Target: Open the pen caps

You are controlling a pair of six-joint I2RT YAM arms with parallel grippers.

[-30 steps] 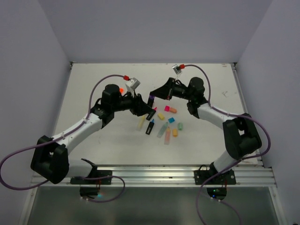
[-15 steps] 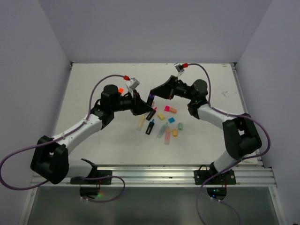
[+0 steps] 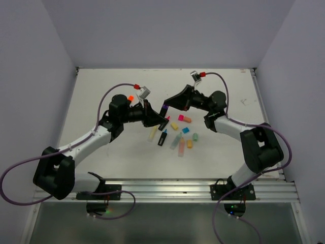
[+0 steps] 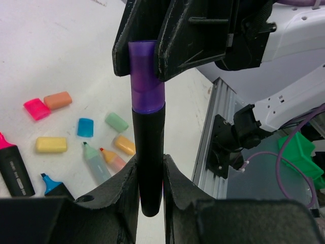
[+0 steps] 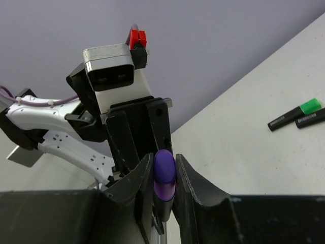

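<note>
Left gripper (image 4: 151, 166): clenched on the black barrel of the purple pen (image 4: 149, 145), one finger pressed to each side near the butt end.
Right gripper (image 5: 163, 160): clamped on the purple cap (image 4: 145, 84) of the same pen, fingers on opposite faces.
Pen location: in the air between the two wrists, above the table (image 3: 101, 101), near the far side of the marker scatter in the top view.
Long axis: runs straight from one gripper to the other. Cap end points at the right wrist, butt end at the left wrist. Too small in the top view to read its tilt.
Cap state: seated, skirt flush on the black body.
Loose caps on table: pink cap (image 4: 36, 109) just beside peach cap (image 4: 57, 99). Blue cap (image 4: 85, 127), mint cap (image 4: 117, 122), yellow cap (image 4: 51, 145) and orange cap (image 4: 124, 145) lie singly nearby.
Uncapped pens on table: mint-tipped pen (image 4: 94, 162) and orange-tipped pen (image 4: 112, 159) side by side. Blue-tipped pen (image 4: 51, 184) and pink-tipped pen (image 4: 12, 165) are black-bodied, at the left of the left wrist view.
Further off: two black pens (image 5: 297, 118) lie side by side, one with a green end, well apart from the held pen in the right wrist view.
In the way: the two sets of fingers face each other along the pen, with a stretch of cap skirt and barrel bare between the grips. Table scatter sits below, apart from the held pen.
</note>
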